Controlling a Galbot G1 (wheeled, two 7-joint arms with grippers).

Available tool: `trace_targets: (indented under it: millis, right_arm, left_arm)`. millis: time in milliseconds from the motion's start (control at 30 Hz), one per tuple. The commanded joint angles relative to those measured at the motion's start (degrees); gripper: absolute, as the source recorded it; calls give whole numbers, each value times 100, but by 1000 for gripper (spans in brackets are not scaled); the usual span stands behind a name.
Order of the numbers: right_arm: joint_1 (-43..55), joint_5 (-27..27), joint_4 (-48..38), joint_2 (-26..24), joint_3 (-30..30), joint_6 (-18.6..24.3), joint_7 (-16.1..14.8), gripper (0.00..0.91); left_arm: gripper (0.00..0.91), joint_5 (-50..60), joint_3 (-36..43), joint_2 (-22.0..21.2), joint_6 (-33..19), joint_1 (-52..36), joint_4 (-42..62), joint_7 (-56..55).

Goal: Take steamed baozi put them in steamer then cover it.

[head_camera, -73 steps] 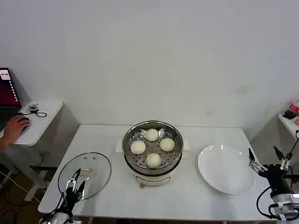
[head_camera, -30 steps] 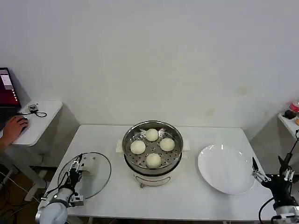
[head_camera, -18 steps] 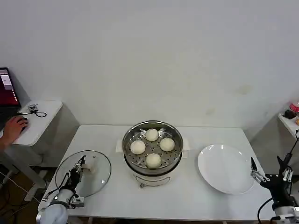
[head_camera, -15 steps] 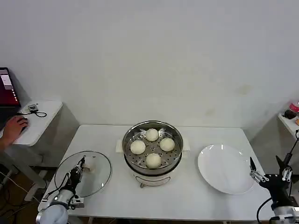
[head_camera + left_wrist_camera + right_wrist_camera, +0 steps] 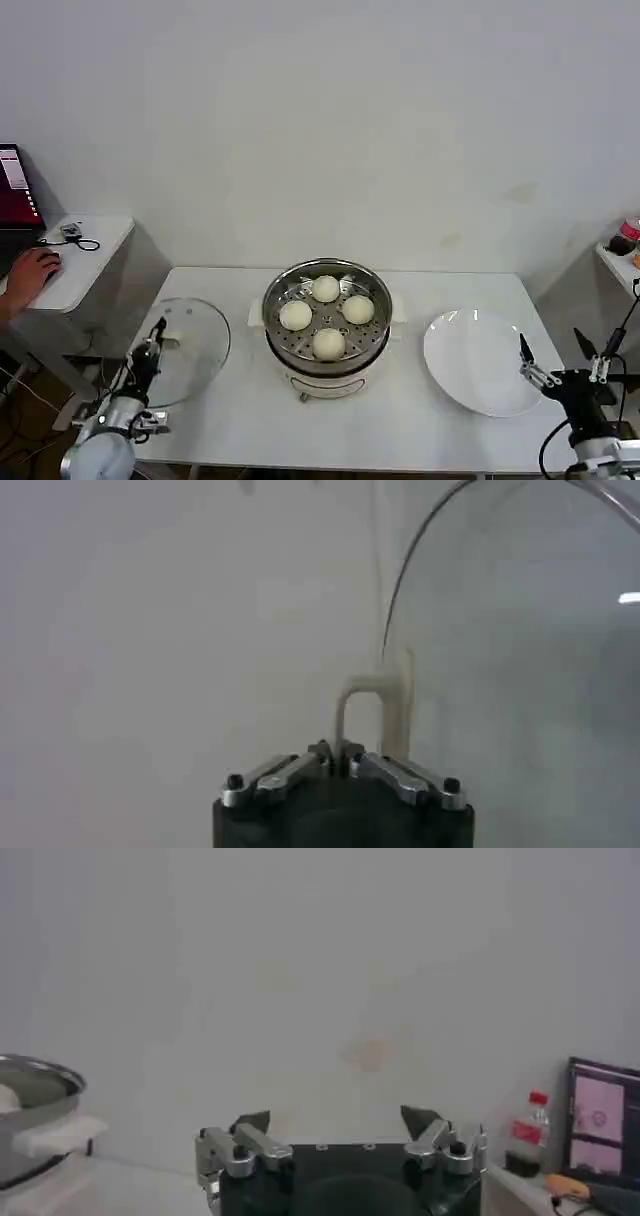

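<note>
- The four small, round, cream-white steamed baozi (image 5: 326, 315) sit on the perforated tray of the round, shiny stainless-steel steamer (image 5: 327, 372) at the middle of the white bench (image 5: 400, 420). Loading looks finished, so only the covering appears to be left.
- The left end effector (image 5: 153, 341), at about 9 o'clock from the steamer, is clamped on the whitish oblong handle (image 5: 365, 715) of the round transparent glass cover (image 5: 185, 348). In the left wrist view the fingers pinch together around it.
- The cover is lifted a little off the bench, its face turned mostly upward. I judge the handle is held because it is the only graspable part of the glass.
- From the end effector, the handle's long axis seems to run across the fingers, which suits a pinch.
- The right end effector (image 5: 560, 361) waits with fingers spread at 3 o'clock, just beyond the flat round white plate (image 5: 480, 362).
</note>
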Motion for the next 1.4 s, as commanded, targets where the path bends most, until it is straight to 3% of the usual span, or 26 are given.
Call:
trace_targets:
  millis: [33,200,367,567,800,1100,1400]
  right_arm:
    - [36,-113,24,54,-118,2,-68,907]
    - [77,-259,-48,179,-222,20,-127,907]
    - [84,-474,-60,346,-439,2,-129,907]
    - [143,-598,-107,459,-504,-3,-123,907]
    - [226,-784,-194,569,-675,21,-116,907]
    - [228,-907,-217,617,-806,23,-104,907]
    - [254,-955,-238,630,-886,25,-102,907]
  left_arm:
    - [0,-1575,228,1019,1476,-331,-1573,711]
    - [0,-2107,950,1641,2066,-735,-1848,994]
    - [0,-2009,2155,1512,2534,-1616,-1913,1246]
    - [0,-1263,3126,730,3072,-2591,-1748,1891]
    - [0,-151,3727,-308,3423,-2953,-1389,2510]
    - [0,1174,3845,-1497,3246,-2890,-772,2774]
    - [0,1993,3964,-2178,3064,-2650,-477,2869]
